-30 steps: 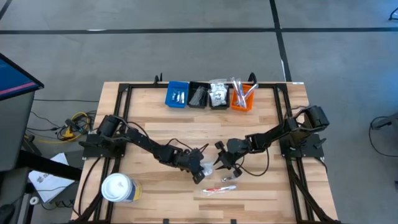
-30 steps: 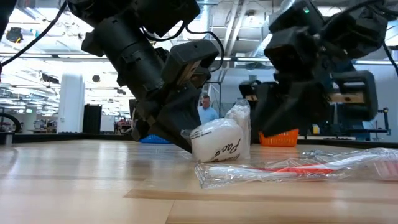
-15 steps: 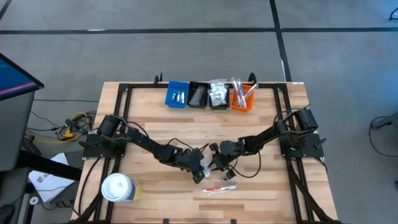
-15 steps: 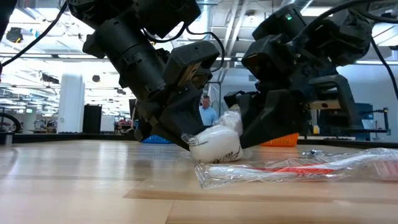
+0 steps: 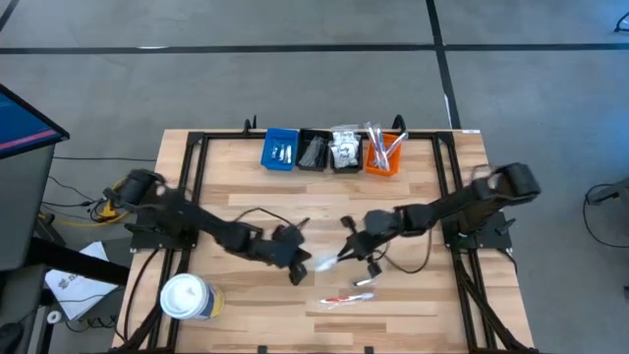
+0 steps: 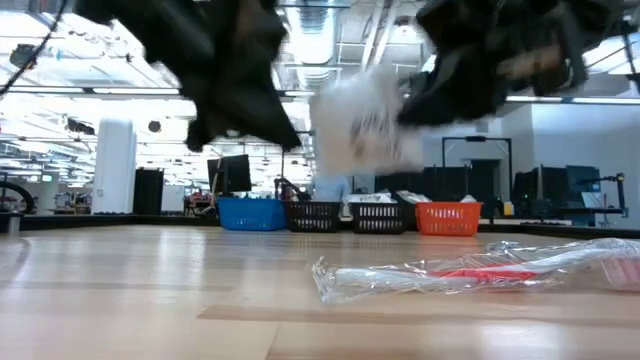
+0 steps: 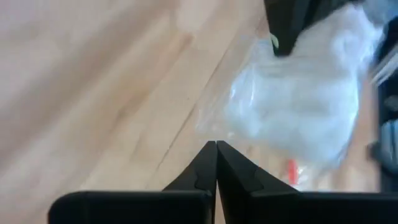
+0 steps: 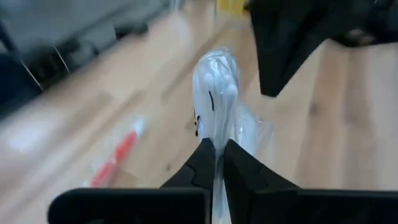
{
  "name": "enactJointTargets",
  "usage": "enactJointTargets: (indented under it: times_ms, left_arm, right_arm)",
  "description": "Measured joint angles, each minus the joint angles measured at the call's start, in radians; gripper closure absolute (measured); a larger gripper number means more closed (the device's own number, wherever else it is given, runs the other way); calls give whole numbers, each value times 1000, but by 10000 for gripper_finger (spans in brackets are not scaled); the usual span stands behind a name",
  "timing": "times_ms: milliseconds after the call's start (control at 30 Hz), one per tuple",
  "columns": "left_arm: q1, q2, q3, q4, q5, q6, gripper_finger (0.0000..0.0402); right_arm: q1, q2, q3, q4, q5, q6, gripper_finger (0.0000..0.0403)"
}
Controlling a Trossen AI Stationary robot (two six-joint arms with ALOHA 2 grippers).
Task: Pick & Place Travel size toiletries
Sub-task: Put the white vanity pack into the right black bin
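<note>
No legible text in any view. Clear sachet [image 6: 365, 125], held up off the counter: dark print marks on it, blurred, can't read; same marks in right wrist view, smeared. Tub [image 5: 186, 298] w/ yellow label at counter's front-left: label too small to read from above. Wrapped red stick packet [image 6: 470, 272] lying on counter: no print discernible. Bins [image 5: 332, 150] at far edge: no markings readable. Room behind counter: no signs or nos. legible.
</note>
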Motion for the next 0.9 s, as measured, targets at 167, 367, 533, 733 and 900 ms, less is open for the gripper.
enactJointTargets:
  times_ms: [167, 367, 533, 733, 900]
  left_arm:
    - [-103, -198, -108, 25, -290, 8, 401]
    - [-172, -276, -214, 334, -509, 263, 401]
    - [-140, -229, -228, 753, -474, 675, 399]
    - [-55, -159, -211, 1186, -134, 973, 353]
    - [45, -97, -101, 1219, 49, 994, 279]
  right_arm:
    - [1, -247, -82, 132, -13, 32, 398]
    - [1, -471, -206, 535, -91, 161, 399]
    - [6, -525, -225, 708, -139, 233, 403]
    - [15, -516, -224, 894, -194, 253, 403]
    - [14, -515, -207, 905, -224, 253, 403]
